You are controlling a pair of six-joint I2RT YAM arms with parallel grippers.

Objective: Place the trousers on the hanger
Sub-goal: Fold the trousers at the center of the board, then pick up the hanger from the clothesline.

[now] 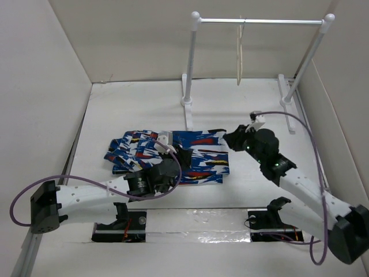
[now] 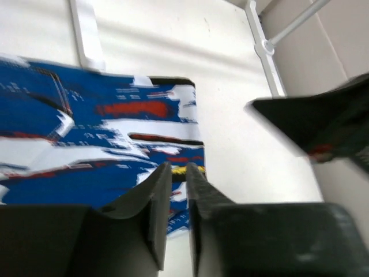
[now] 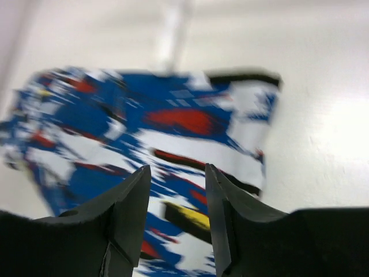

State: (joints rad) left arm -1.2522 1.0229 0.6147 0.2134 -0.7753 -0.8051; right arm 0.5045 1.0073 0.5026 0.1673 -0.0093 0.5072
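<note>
- White tabletop (image 1: 248, 196) carries the trousers (image 1: 202, 151), folded flat, well short of the rail.
- Left gripper (image 2: 177, 171) sits over their middle, jaws a sliver apart, nothing pinched (view is blurry).
- Right gripper (image 3: 177, 173) is near the trousers' right edge, jaws apart, empty.
- Hanger (image 1: 240, 57) hangs on the rail stand (image 1: 259, 21) at the back.
- Risk: pinching only the top layer would let the fold spill open on the lift.

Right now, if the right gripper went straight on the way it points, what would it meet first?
The trousers: the right gripper points down at their right end, nothing between, though depth is unclear.
</note>
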